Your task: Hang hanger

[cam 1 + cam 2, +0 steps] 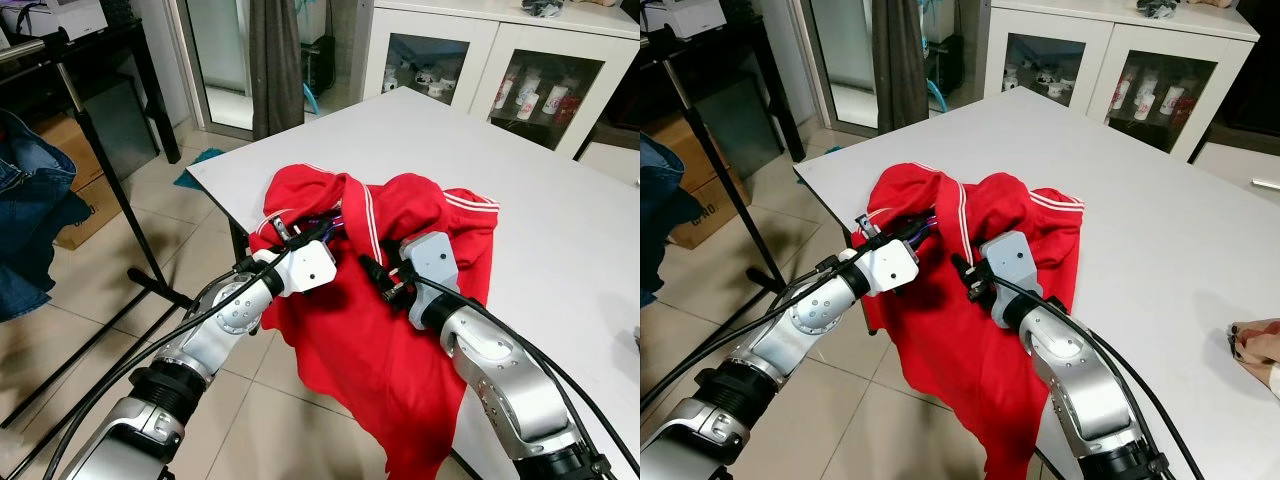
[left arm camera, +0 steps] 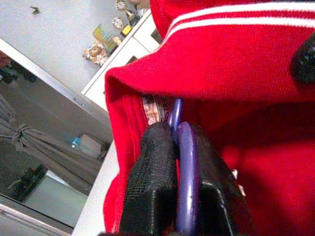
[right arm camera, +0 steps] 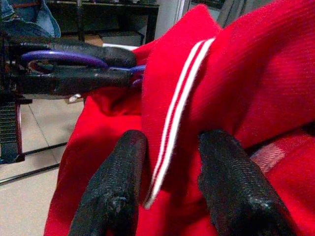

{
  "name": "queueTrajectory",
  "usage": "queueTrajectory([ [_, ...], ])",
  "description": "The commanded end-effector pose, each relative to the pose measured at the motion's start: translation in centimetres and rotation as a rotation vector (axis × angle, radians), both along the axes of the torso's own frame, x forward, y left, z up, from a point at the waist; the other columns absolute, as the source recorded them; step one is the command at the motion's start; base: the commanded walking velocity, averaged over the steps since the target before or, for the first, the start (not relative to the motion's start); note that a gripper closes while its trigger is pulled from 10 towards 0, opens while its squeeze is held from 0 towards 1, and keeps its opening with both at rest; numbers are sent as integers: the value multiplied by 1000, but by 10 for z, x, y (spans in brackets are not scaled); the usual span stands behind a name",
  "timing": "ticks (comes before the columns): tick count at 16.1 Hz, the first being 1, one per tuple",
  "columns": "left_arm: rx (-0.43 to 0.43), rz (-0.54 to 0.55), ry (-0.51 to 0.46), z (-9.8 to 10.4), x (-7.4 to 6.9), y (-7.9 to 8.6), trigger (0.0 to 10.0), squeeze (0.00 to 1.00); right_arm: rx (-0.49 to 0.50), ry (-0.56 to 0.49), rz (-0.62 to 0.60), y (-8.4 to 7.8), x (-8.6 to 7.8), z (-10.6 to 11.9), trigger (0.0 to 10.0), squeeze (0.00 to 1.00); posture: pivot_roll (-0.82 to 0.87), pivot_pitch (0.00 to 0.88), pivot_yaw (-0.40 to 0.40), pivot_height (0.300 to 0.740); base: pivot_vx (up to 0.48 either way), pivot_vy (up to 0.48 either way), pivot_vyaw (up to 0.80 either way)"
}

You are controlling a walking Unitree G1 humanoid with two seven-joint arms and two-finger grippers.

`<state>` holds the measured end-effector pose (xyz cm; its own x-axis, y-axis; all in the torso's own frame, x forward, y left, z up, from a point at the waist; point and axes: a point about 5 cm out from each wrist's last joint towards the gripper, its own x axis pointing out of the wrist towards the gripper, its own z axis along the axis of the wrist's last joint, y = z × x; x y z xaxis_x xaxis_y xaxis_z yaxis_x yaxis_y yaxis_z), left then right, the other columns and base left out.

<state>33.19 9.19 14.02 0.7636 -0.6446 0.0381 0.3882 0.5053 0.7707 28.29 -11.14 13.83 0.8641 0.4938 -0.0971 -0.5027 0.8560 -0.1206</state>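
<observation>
The purple hanger [image 2: 186,167] sits inside the neck of a red garment [image 1: 400,330] with white stripes, pinched tight between the two black fingers of the left hand [image 2: 183,147]. The garment lies heaped on the near corner of the white bench [image 1: 560,200] and spills over its edge toward the tiled floor [image 1: 130,330]. Beside the hanger, the right hand [image 3: 170,182] has its fingers parted around a striped fold of the cloth, not gripping it.

Beyond the bench stand white glass-door cabinets [image 1: 480,60]; off its left corner a black garment rack [image 1: 100,150] holds blue denim [image 1: 30,210]. The right eye view catches a crumpled peach-coloured cloth lying on the bench at the picture's right edge. The left wrist view shows a label [image 2: 158,109] in the collar beside the hanger.
</observation>
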Motion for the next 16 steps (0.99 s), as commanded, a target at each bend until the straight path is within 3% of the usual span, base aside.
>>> queueTrajectory([
  [1,-25,-26,-53,12,0,-7,0,0,-9,15,18,7,1,-3,4000,0,40,38,6,740,0,0,0],
  [2,-26,-27,-53,12,0,-8,0,0,-3,20,21,8,1,-4,0,0,39,39,6,740,0,0,0],
  [6,-29,-32,-54,13,-1,-9,0,0,-48,-5,-131,-9,10,-5,0,0,39,41,5,740,0,0,0],
  [8,-27,-31,-54,13,0,-9,0,0,-97,-60,-277,-32,18,2,0,0,32,41,6,740,0,0,0],
  [11,-24,-32,-54,13,0,-9,0,0,-123,-107,-330,-39,20,9,0,0,31,39,7,740,0,0,0],
  [12,-16,-36,-49,13,1,-9,0,0,-170,-170,-382,-47,21,16,0,0,30,39,8,740,0,0,0],
  [16,87,-69,21,0,-2,-6,0,0,-205,-273,-472,-63,25,35,0,0,28,39,12,740,0,0,0],
])
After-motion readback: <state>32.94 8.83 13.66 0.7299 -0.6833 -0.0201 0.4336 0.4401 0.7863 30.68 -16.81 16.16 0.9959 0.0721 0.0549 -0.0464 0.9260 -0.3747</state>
